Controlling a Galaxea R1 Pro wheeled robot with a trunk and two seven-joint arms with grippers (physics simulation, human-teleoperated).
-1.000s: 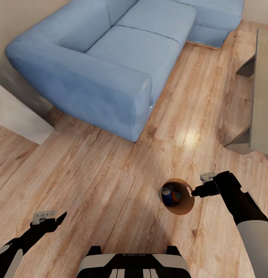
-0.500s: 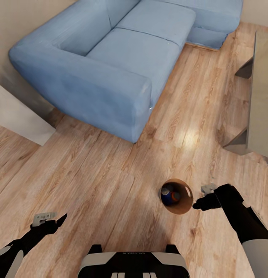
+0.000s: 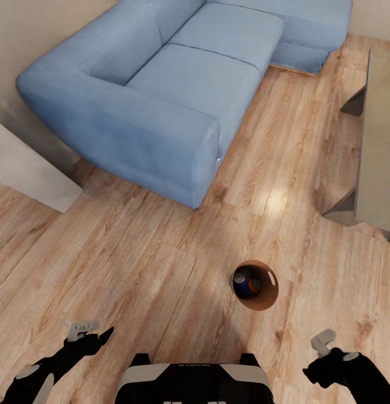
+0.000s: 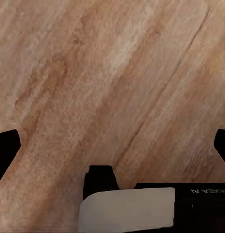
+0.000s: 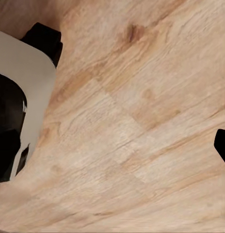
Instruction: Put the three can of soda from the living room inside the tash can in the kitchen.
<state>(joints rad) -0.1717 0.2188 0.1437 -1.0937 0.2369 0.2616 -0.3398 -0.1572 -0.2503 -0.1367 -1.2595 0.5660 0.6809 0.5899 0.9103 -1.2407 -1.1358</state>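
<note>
Here the head view gives the whole scene: the tash can [image 3: 256, 285] stands on the wood floor [image 3: 161, 252] in front of the robot base [image 3: 195, 381], and inside it lie a dark blue can [image 3: 241, 285] and an orange can [image 3: 255, 286]; a third can I cannot make out. The blue sofa [image 3: 161, 95] and the coffee table [image 3: 374, 140] are well apart from it. The wrist views show only floor planks and parts of the base. In the left wrist view the two fingertips [image 4: 7, 145] stand far apart, so the left gripper [image 3: 91, 335] is spread and holds nothing. The right gripper [image 3: 325, 343] is low near the base; it is spread and empty. Half a second ago it was beside the bin's rim; now it has drawn back.
</note>
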